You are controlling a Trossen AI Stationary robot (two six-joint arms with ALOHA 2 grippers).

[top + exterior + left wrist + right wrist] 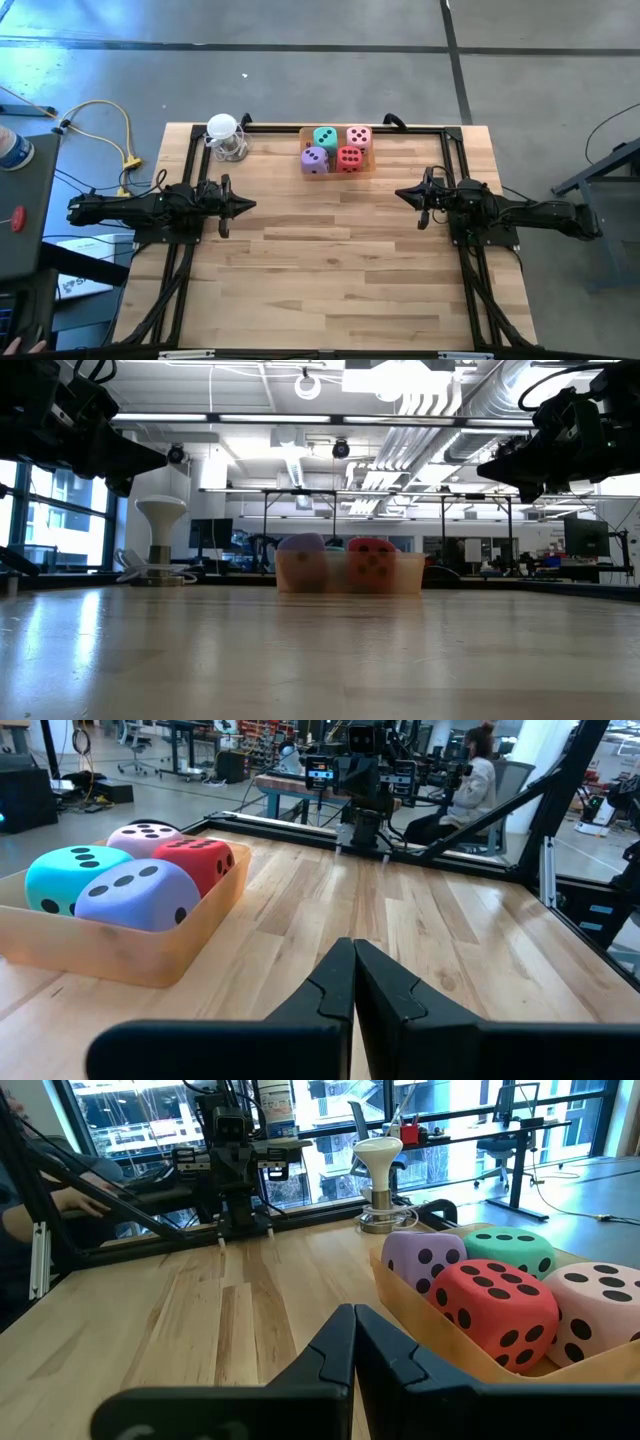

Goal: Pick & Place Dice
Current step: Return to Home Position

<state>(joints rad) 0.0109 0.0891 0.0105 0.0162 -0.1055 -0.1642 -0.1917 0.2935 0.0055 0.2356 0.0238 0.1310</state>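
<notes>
Left claw (248,206) closed, empty; right claw (402,194) closed, empty; arms level, tips facing each other.

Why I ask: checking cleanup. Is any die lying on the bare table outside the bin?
No, the teal die, pink die, purple die and red die all sit inside the orange bin.

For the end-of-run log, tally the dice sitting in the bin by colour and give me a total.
Pink die: 1
Teal die: 1
Purple die: 1
Red die: 1
Total: 4, all in the bin.
The left pincer and right pincer are shut and hold none.
</notes>
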